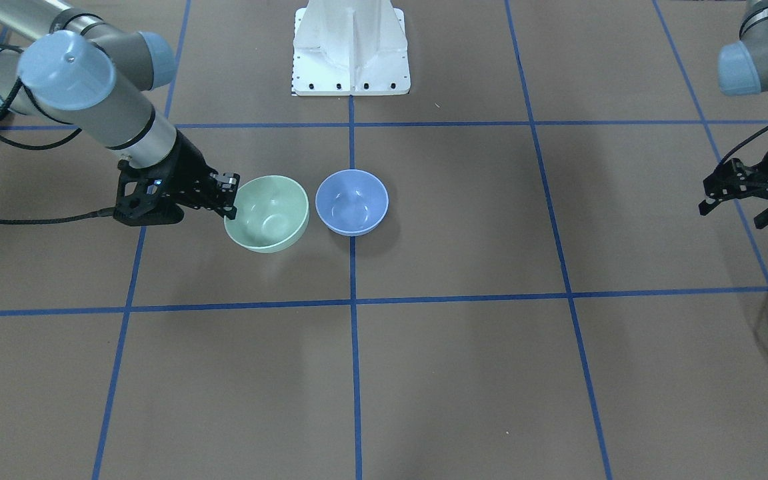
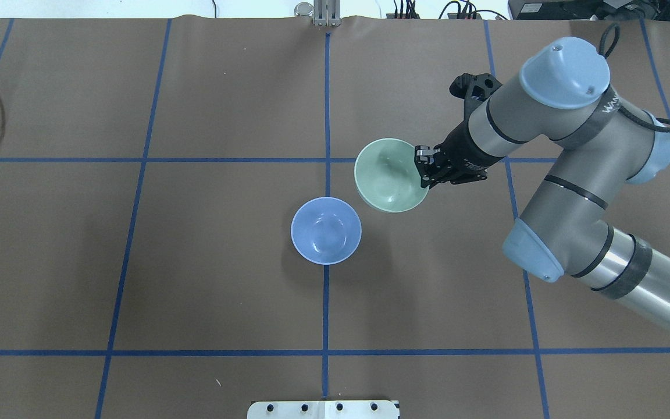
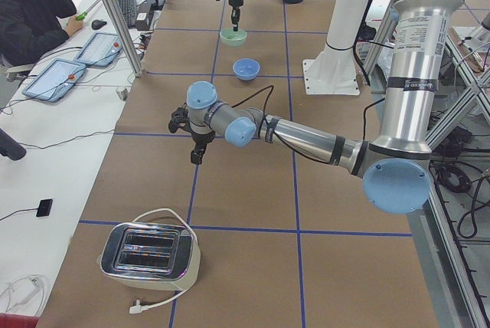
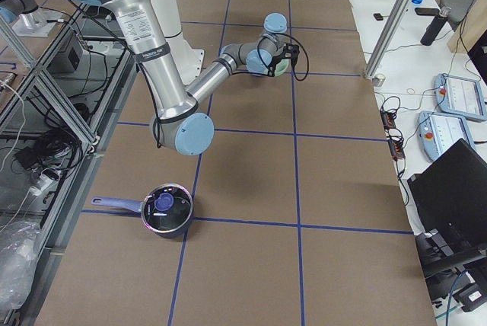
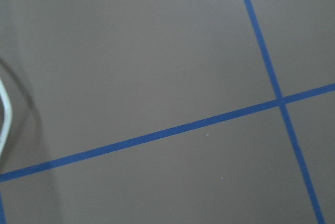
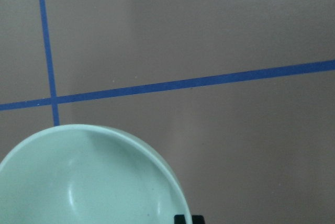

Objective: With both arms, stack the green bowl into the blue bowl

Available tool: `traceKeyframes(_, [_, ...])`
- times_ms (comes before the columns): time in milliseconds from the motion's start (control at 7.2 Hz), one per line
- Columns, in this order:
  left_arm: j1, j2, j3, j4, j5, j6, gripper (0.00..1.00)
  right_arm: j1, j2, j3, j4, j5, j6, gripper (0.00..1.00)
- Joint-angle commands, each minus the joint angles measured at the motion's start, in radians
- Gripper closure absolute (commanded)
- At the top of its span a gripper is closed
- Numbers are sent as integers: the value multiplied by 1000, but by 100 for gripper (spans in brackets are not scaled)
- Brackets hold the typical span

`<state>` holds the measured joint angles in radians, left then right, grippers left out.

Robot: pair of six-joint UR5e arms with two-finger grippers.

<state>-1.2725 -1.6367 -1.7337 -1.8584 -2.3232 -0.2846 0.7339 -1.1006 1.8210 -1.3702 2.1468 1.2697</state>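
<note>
The green bowl, pinched at its rim by the right claw (left claw spread, empty), hangs tilted beside the blue bowl; such a thin grip could slip.

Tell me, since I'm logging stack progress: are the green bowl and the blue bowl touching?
Apart. The front-facing view shows a strip of bare brown table between the green bowl, held by the right pincer, and the blue bowl.
</note>
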Motion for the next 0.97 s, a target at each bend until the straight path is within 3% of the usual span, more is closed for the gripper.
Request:
traceKeyframes(0, [-60,38,16,-12,-22,86,2,-72,48,34,-63,-65,66,100])
traceKeyframes(556, [-113,38,46,-12,-50,137,2,-203,56,15,-78,-185,71,100])
traceKeyframes(833, [-113,37,48,-12,-50,137,2,-238,59,11,-75,-202,89,100])
